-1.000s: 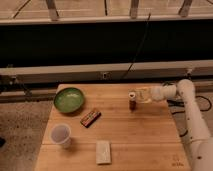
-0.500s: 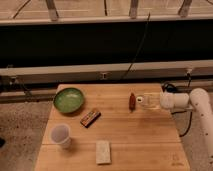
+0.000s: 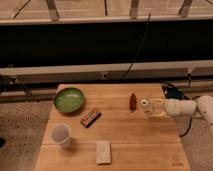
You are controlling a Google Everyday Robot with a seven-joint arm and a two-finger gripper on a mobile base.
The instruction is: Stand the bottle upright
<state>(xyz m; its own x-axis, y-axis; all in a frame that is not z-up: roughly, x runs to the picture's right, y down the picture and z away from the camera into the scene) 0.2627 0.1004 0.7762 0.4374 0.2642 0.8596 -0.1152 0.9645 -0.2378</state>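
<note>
The bottle (image 3: 149,105) is small and clear with a white cap. It is held roughly upright over the right side of the wooden table (image 3: 130,140), cap pointing up. My gripper (image 3: 157,107) reaches in from the right edge and is shut around the bottle's body, holding it well above the table top. The white arm (image 3: 192,107) extends off to the right. A small dark-red oval object (image 3: 133,101) stands just left of the cap, apart from it.
A green bowl (image 3: 69,99) sits at the back left. A dark flat bar (image 3: 90,117) lies near the middle left. A translucent whitish cup (image 3: 61,135) stands at the front left, and a white flat packet (image 3: 103,151) lies at the front.
My gripper has drifted right and toward the front edge with the bottle in it, away from the dark-red object. The other things have not moved.
</note>
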